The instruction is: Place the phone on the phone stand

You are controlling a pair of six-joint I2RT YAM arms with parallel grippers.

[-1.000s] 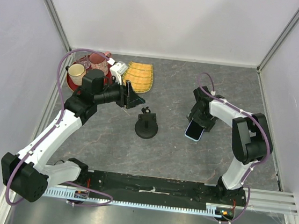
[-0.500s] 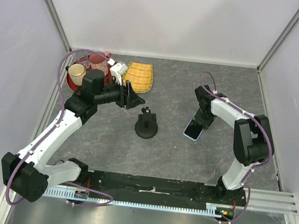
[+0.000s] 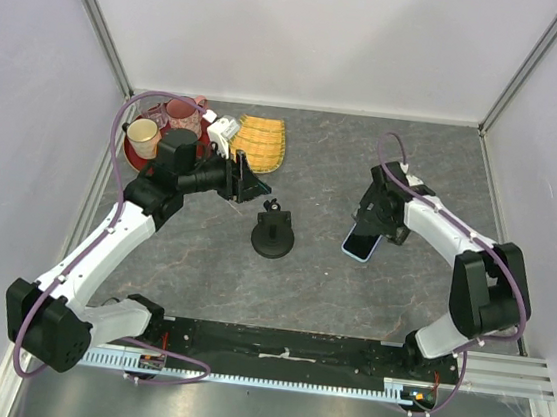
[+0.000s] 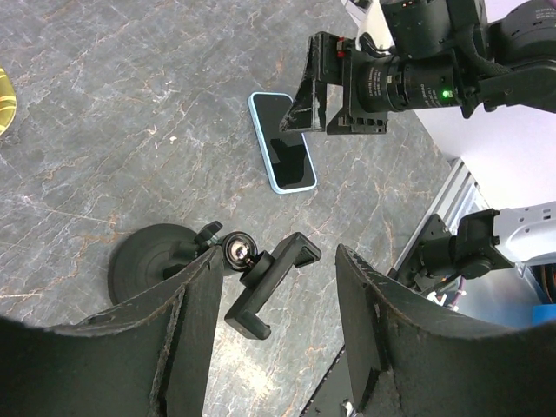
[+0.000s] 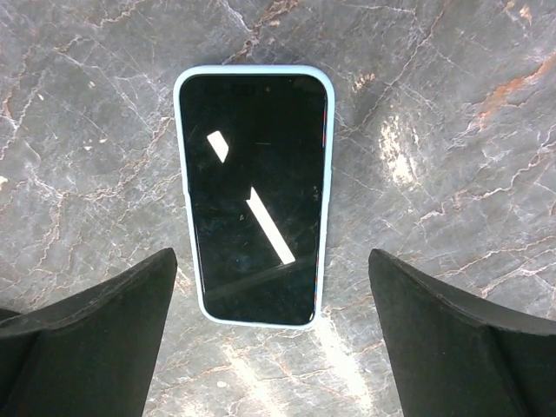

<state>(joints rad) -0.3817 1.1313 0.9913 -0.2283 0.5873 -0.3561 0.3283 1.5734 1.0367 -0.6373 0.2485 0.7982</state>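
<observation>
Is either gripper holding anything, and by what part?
Nothing is held: the right gripper is open above the phone, the left gripper open near the phone stand.

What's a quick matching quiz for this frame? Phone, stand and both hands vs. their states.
Things:
1. phone
2. stand
3. right hand
4. left hand

States:
a. open, pointing at the stand, not touching it
b. lying flat, screen up
c. open, over the phone
d. upright, clamp empty

Pairs: 1-b, 2-d, 3-c, 4-a
</observation>
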